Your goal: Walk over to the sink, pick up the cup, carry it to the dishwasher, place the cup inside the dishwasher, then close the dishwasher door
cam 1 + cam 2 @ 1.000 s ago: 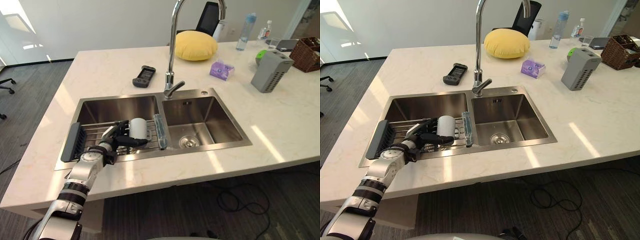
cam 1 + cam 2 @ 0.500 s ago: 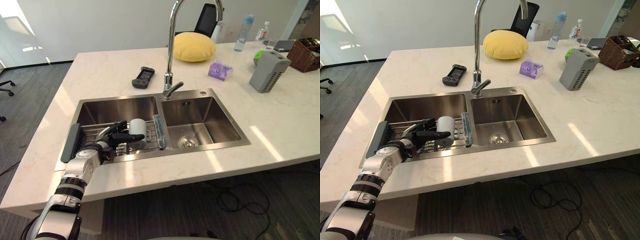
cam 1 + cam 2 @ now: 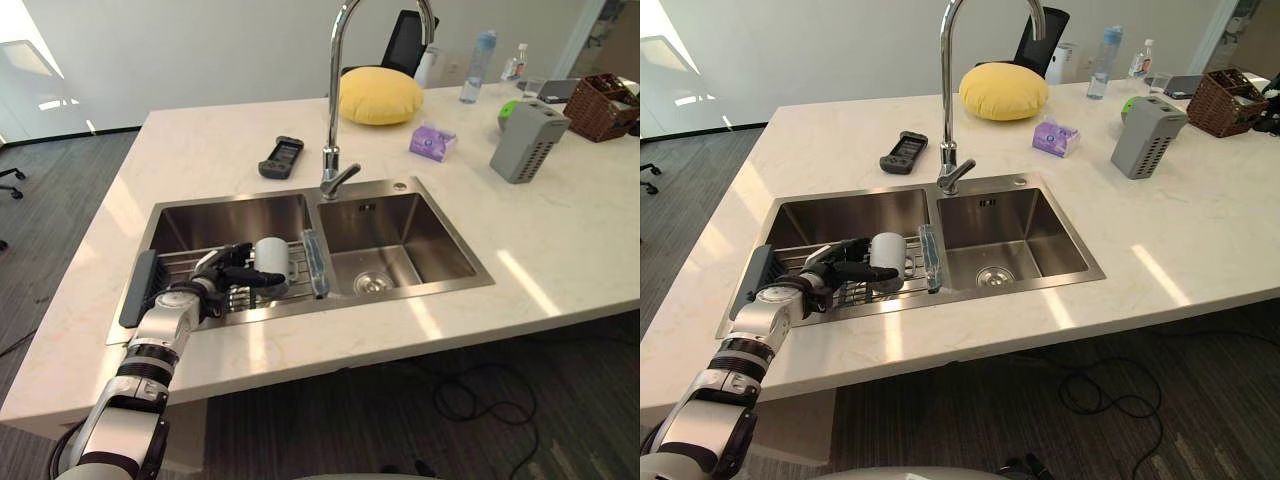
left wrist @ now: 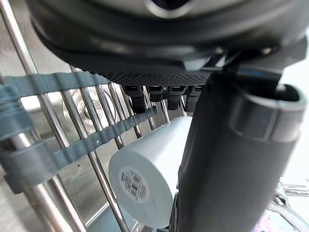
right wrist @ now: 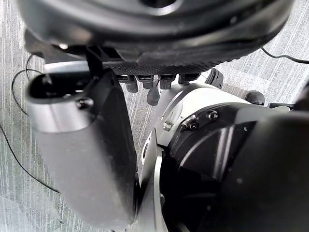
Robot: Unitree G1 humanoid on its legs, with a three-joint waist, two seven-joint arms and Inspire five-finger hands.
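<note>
- Walk to the sink (image 3: 400,235) looks done: I'm standing square at its front edge.
- Cup (image 3: 272,255) lies on its side on the wire rack (image 3: 190,265) in the left basin, at 8 o'clock from the faucet (image 3: 331,100) base. It is not yet lifted.
- Left hand (image 3: 222,275) is wide and brackets the cup. The thumb runs along the near side. In the left wrist view the fingers sit past the cup with rack wire showing between, so I judge there is no grip yet.
- Right hand (image 5: 82,145) hangs relaxed over carpet, holding nothing.
- Left to do: close on the cup, lift, carry, load the dishwasher, shut the door. I'd call it early in the job.
- Counter (image 3: 560,230) is pale stone, glossy, with sun patches.
- From the faucet: dark controller (image 3: 281,157) at 10 o'clock, yellow cushion (image 3: 380,95) at 1, purple pack (image 3: 432,143) at 2.
- Farther right: grey box (image 3: 528,140), wicker basket (image 3: 610,105), bottle (image 3: 478,65).
- Office chair (image 3: 405,40) stands behind the counter.
- Floor (image 3: 50,220) is grey carpet.
</note>
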